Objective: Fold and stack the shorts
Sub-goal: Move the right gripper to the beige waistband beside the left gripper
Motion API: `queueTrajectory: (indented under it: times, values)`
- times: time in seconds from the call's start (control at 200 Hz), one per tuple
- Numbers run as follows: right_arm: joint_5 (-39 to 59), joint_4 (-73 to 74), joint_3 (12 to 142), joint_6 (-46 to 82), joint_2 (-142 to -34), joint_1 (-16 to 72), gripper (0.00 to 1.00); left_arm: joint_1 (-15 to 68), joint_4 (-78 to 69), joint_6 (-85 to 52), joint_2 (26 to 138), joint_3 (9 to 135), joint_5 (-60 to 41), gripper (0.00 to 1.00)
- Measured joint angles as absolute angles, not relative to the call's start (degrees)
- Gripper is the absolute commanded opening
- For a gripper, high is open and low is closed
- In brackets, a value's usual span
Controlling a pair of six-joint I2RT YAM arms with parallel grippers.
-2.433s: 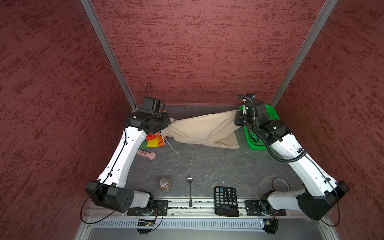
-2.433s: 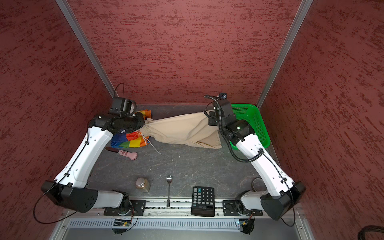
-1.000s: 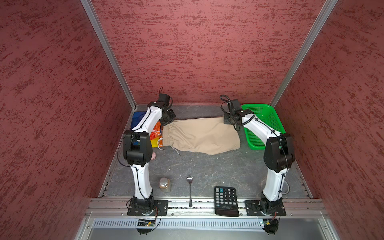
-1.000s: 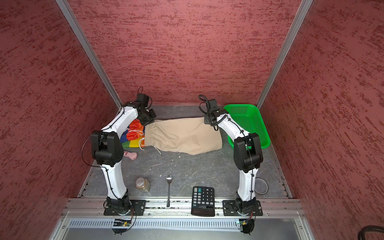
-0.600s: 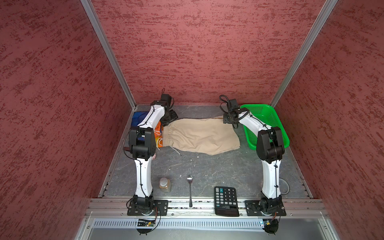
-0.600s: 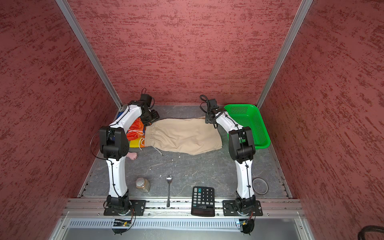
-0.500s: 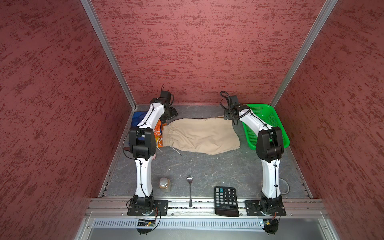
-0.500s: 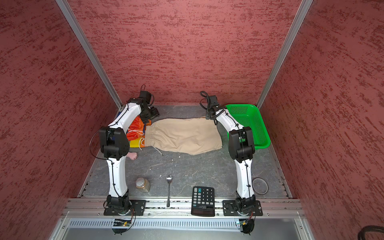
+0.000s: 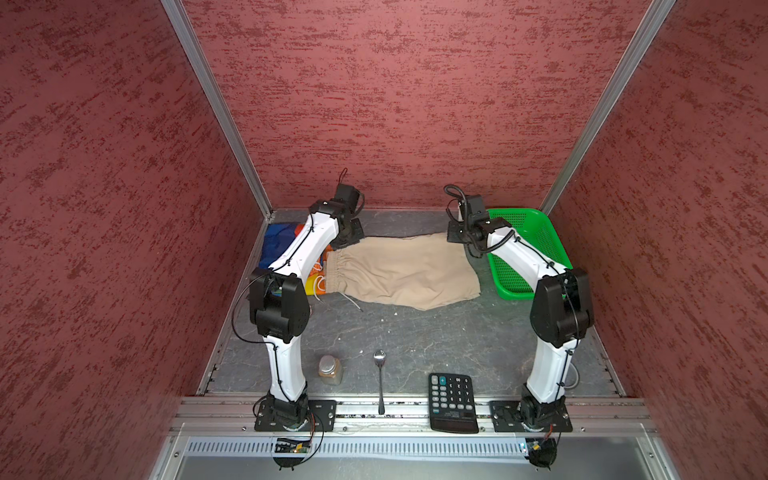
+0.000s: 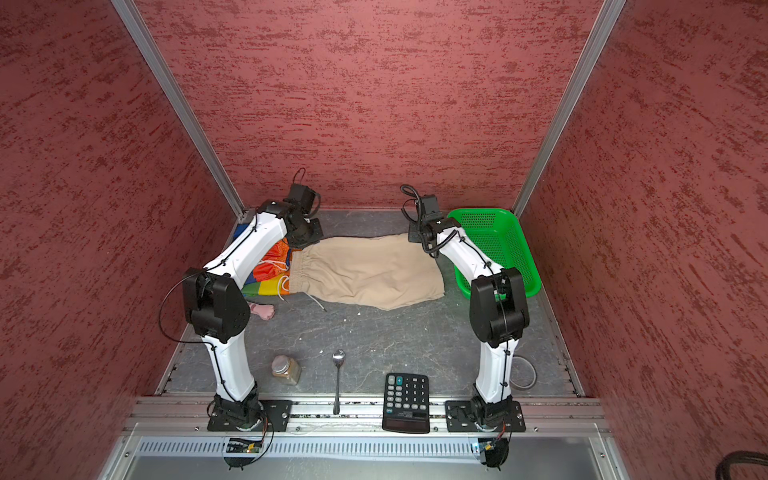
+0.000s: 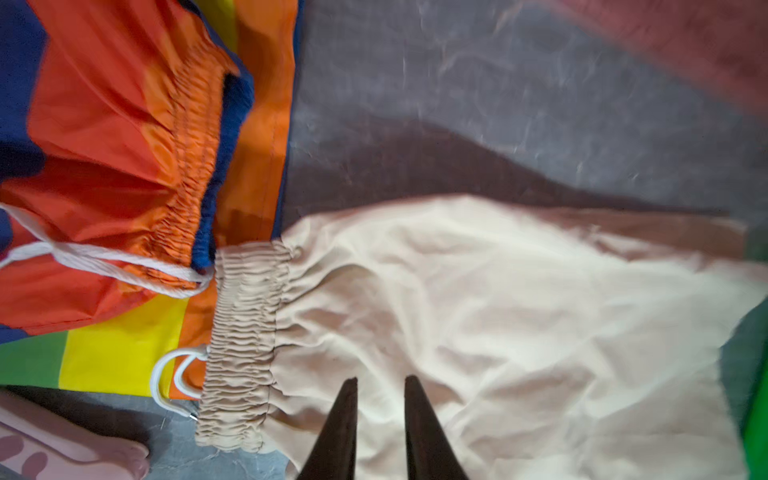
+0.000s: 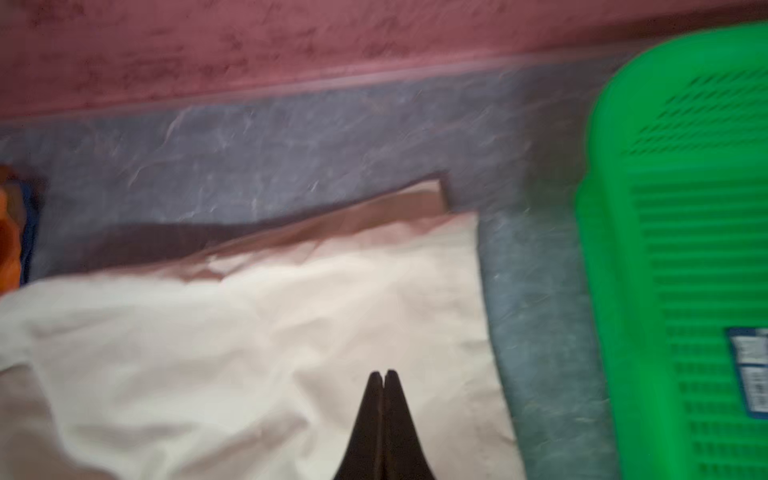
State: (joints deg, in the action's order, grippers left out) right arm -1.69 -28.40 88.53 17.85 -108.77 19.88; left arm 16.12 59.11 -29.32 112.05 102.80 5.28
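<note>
My left hand (image 11: 381, 379): narrow gap, holds nothing, over beige shorts (image 9: 399, 270) near waistband. My right hand (image 12: 382, 372): pinched together, empty, over hem end beside green basket (image 9: 519, 214). Beige shorts spread flat on counter (image 9: 415, 340), probably ready for folding; waistband overlaps folded rainbow shorts (image 10: 270, 266).

A robotics lab cell is showing. Red walls (image 9: 395, 104) and aluminium posts (image 9: 216, 108) are enclosing the grey tabletop (image 9: 415, 340).
</note>
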Motion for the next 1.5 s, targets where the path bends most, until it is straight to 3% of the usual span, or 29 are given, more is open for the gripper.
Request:
queueTrajectory:
  times: [0.08,0.175,0.215,0.301,0.411,0.681,0.797,1.082,1.212,1.292,1.353,1.448,1.503]
  values:
    - [0.49,-24.58,80.29,17.61,-106.06,24.82,0.47,16.05,58.54,-29.87,111.92,96.51,4.56,0.25]
    - [1.67,-19.03,72.84,15.99,-103.2,33.21,0.64,14.72,58.22,-30.92,110.48,90.32,3.77,0.32]
    - [1.67,-16.38,70.72,15.14,-102.19,37.23,0.69,13.76,57.82,-31.55,108.84,87.88,3.14,0.42]
    - [0.47,-11.27,69.69,12.4,-101.73,45.3,0.72,11.09,56.34,-32.69,103.85,83.37,1.02,0.64]
    - [-0.82,-6.81,72.05,9.69,-103.04,50.98,0.73,7.16,53.67,-34.81,96.25,78.39,-1.37,0.78]
    - [-4.82,0.36,79.75,0.64,-111.81,53.87,0.82,2.35,49.54,-35.77,90.78,69.01,-7.05,0.82]
    - [-5.69,0.62,85.17,-5.02,-118.06,55.79,0.86,-1.3,49.1,-36.16,90.78,66.87,-9.06,0.92]
    - [-5.89,-0.16,96.27,-10.81,-132.14,57.17,0.89,-6.33,46.83,-36.62,89.08,65.63,-13.41,1.0]
    - [-5.76,-0.69,98.21,-10.59,-136.33,56.9,0.84,-6.74,46.06,-36.58,89.08,65.23,-15.0,1.0]
    - [-5.34,-0.47,98.54,-9.54,-136.64,56.73,0.75,-6.74,45.32,-36.58,89.12,64.62,-15.77,0.99]
    - [-5.17,-0.47,98.67,-8.58,-136.64,56.51,0.6,-6.74,44.75,-36.6,89.25,63.88,-16.43,1.0]
    - [-4.64,-0.43,98.67,-6.57,-136.75,55.75,0.22,-6.74,43.55,-36.64,90.0,62.61,-17.32,0.99]
    - [-3.55,-0.43,98.67,-4.89,-136.84,54.85,0.09,-6.57,42.54,-36.75,90.78,61.87,-18.09,1.0]
